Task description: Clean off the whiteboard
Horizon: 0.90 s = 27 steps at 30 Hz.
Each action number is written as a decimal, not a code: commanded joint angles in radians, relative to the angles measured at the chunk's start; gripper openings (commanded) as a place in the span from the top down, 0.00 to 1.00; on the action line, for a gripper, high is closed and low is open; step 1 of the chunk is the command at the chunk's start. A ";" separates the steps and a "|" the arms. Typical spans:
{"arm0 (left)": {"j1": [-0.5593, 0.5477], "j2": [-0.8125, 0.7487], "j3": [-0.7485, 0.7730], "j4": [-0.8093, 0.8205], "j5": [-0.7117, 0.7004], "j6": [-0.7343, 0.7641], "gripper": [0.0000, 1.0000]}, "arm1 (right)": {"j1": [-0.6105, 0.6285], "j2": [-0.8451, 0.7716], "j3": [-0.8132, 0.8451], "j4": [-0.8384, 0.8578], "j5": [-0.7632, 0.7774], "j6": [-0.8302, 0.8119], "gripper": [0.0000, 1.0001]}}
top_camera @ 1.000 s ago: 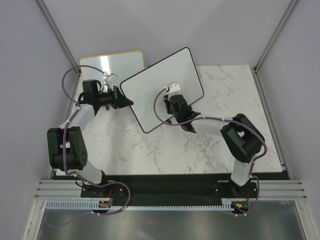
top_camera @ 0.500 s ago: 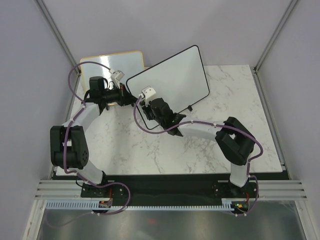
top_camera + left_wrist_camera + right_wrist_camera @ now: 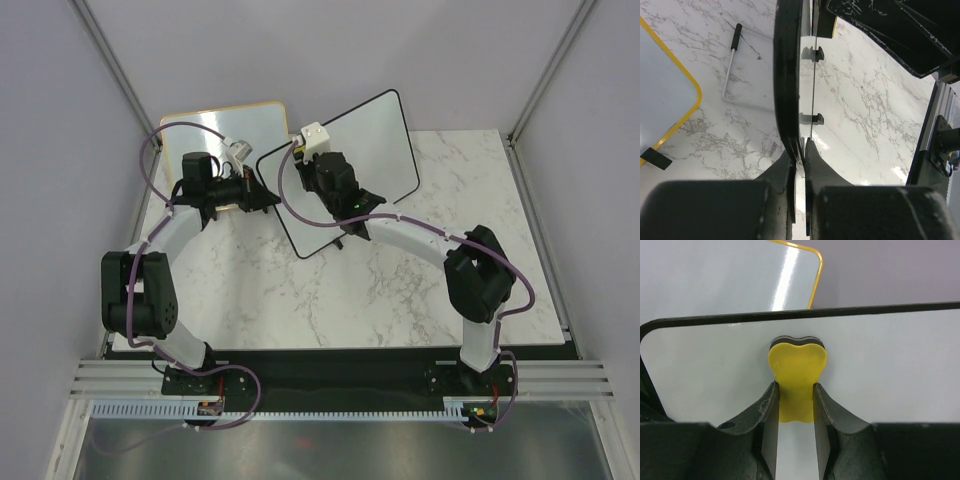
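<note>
At the back-left of the table (image 3: 450, 260), holding the whiteboard (image 3: 375, 140) up on a slant with the left gripper (image 3: 801, 150), jaws drawn almost together and pinched on the thin black frame at the board's left edge. Cannot tell whether the lower corner rests on the marble or hangs just clear of it.

Pressing a yellow eraser (image 3: 797, 367) against the white face with the right gripper (image 3: 795, 390), fingers (image 3: 771, 410) clamped on the eraser's narrow waist. Placed close under the top edge, not far from the rounded top-left corner.

Just behind, toward the rear corner, a smaller orange-framed board (image 3: 215, 125), touched by neither arm.

Looks clean wherever the face shows: no red or dark strokes to be found from overhead, nor around the eraser in the right wrist view. Cannot vouch for the strip hidden under the right arm and gripper.

Judged from that, close to finished with the wiping, if not finished outright. Left to do, at most: one pass over the covered patch, then setting the board down on its feet and letting go of frame and eraser.

Worth minding the hold: pinched at one edge only, so likely to swing under a hard push from the eraser
</note>
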 commanded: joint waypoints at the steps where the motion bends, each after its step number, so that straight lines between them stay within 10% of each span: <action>1: -0.030 0.012 -0.001 -0.044 -0.023 0.124 0.98 | 0.011 0.020 -0.031 0.000 -0.013 0.017 1.00; 12: -0.030 0.023 0.004 -0.036 -0.020 0.126 0.98 | 0.104 0.001 -0.402 0.082 -0.035 0.207 1.00; 27: -0.031 0.024 0.001 -0.038 -0.021 0.123 0.98 | 0.077 -0.052 -0.357 0.048 0.022 0.218 1.00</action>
